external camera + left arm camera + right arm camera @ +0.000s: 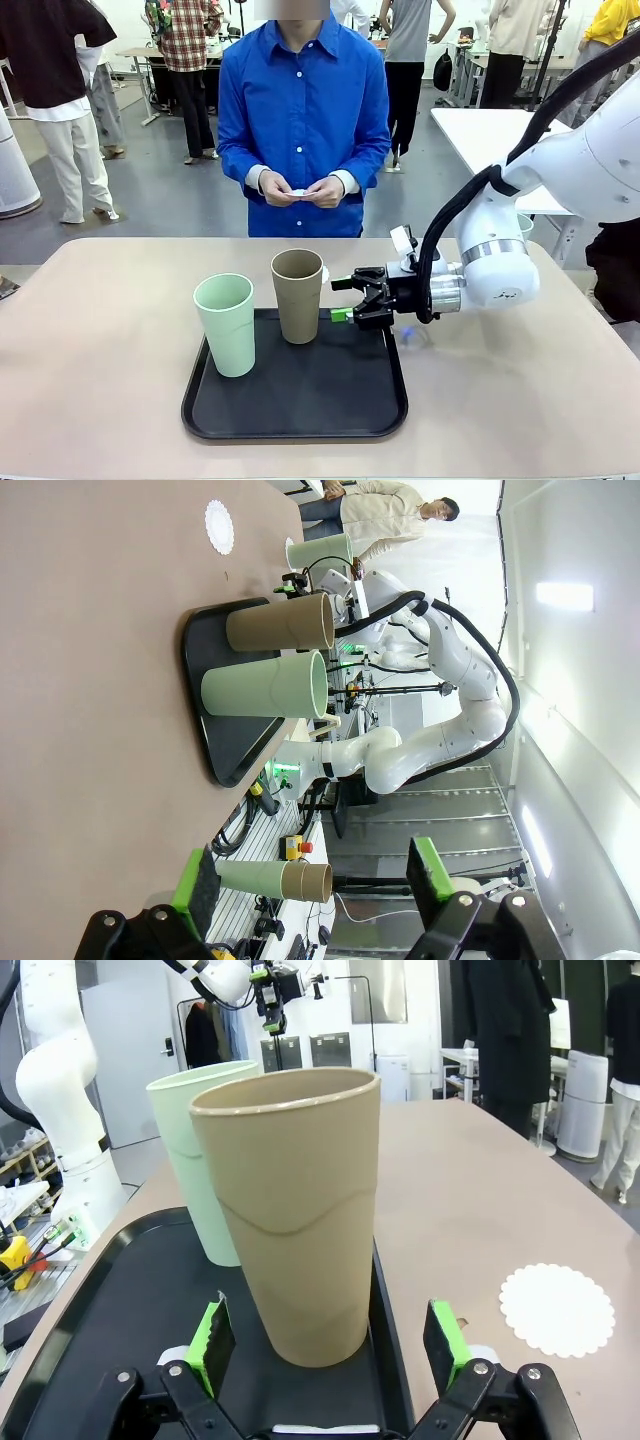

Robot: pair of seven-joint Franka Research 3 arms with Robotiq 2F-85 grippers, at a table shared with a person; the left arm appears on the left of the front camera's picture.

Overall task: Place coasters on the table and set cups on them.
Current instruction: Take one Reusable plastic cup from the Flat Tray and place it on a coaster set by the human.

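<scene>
On the black tray stand an olive-brown cup and a pale mint cup, both upright. My right gripper is open just right of the olive-brown cup, level with its lower half. In the right wrist view that cup rises close ahead of the open gripper, the mint cup behind it. One white coaster lies on the table beyond the tray. The left wrist view shows my open left gripper, both cups, and the coaster far off.
A person in a blue shirt stands at the far edge, holding a small white thing in both hands. Another mint cup stands past the tray near my right arm. A white table is behind at the right.
</scene>
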